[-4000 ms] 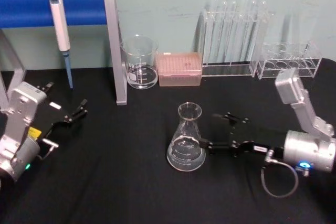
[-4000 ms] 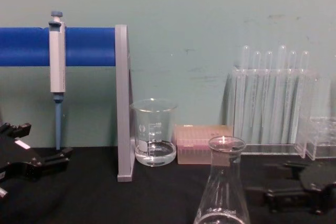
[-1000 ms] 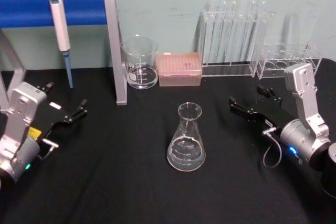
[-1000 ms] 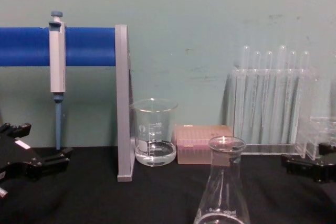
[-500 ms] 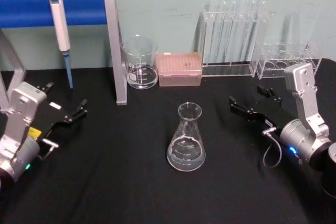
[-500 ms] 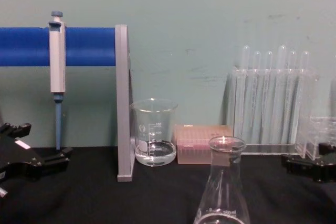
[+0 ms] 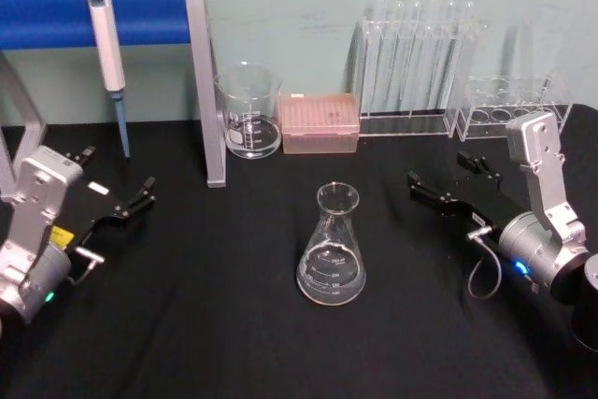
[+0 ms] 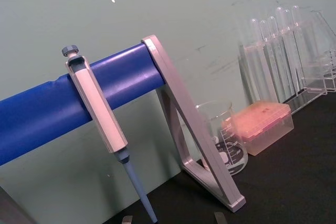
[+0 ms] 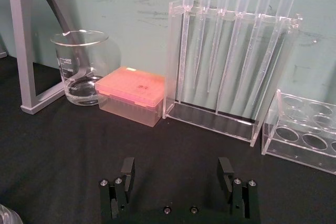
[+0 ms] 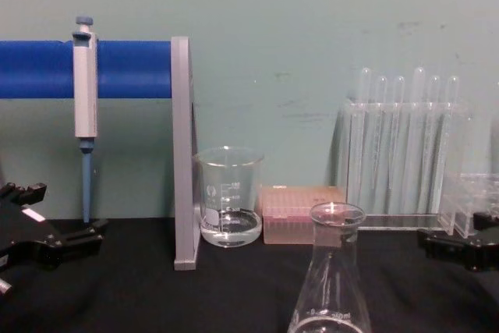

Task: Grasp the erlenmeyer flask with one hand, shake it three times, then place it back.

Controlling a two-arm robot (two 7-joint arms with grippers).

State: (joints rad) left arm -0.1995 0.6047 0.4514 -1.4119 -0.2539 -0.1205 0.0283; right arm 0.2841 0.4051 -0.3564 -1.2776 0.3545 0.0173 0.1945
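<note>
Only the right gripper moved; erlenmeyer flask (image 7: 332, 248) stands empty, right gripper (image 7: 450, 186) spread wide, holding nothing.

The head camera is looking steeply down on the table (image 7: 187, 324) while the chest camera is facing level across it, both sharing the beaker (image 7: 249, 111) and wrist cameras are sitting low.
</note>
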